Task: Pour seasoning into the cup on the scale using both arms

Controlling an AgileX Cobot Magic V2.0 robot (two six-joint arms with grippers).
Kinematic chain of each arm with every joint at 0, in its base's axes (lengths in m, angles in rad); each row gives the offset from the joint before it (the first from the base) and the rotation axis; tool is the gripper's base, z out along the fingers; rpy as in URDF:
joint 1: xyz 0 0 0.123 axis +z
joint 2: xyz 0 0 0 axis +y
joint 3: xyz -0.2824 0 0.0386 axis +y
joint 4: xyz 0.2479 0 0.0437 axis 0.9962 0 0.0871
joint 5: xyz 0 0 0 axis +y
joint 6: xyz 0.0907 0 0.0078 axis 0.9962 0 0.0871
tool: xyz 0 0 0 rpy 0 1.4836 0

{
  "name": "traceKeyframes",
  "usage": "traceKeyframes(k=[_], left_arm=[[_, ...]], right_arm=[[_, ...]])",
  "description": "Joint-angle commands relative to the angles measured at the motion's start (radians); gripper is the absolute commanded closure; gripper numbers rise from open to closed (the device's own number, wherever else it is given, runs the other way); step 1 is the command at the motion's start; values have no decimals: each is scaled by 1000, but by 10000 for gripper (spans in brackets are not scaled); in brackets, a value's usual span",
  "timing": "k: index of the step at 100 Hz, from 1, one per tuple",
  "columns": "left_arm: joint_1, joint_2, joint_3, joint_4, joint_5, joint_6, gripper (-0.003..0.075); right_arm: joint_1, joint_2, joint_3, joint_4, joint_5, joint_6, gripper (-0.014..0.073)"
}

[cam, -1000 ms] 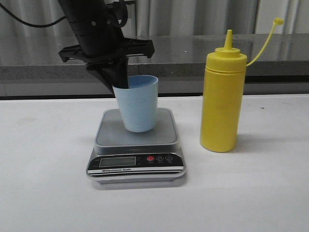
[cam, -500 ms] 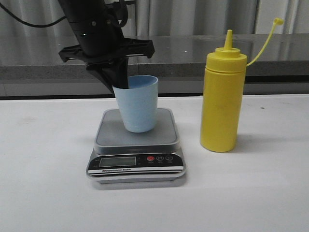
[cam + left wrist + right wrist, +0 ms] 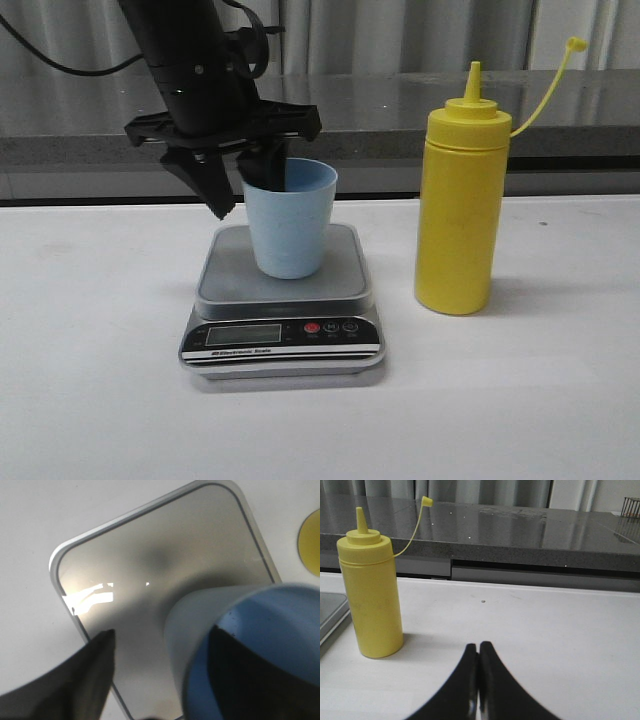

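Cup (image 3: 290, 217): I see it upright on the grey platform of the scale (image 3: 283, 300), centre-left of the white table (image 3: 90, 400). Since a second ago the left gripper (image 3: 246, 196) has spread its jaws; they were pinched on the cup's left rim. Now one finger hangs inside the cup, the other outside to the left, clear of the wall. Seasoning (image 3: 461, 205): stands right of the scale, untouched. Right gripper (image 3: 479, 652): low over the table, fingers pressed together, empty.

White table (image 3: 90, 400) with scale (image 3: 284, 300) and seasoning (image 3: 462, 210) upright.
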Motion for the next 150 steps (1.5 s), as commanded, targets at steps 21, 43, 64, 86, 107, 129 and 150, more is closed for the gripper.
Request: traceKeyframes(k=[21,43,64,86,107,129,150], left_arm=[[-6,-67,-32,-50,-21,-1,60],[-4,-126,-32,-50,-21,-1,60],[-4,-212,-32,4,-21,-1,60],[47,-325,-23,60,-31,-8,61],[131,-453,36,85,-60,-8,61],[210,-658,255,100,-207,-10,61],[253,-920,562,100,-414,-15,61]], right_arm=[[-5,-21,-21,0,-84,-5,660],[-5,-21,-21,0,-84,-5,660],[-5,-21,-21,0,-84,-5,660],[-5,-21,-21,0,-84,-5,660],[-5,-21,-21,0,-84,-5,660],[-5,-21,-21,0,-84,-5,660],[-5,-21,-21,0,-84,-5,660]])
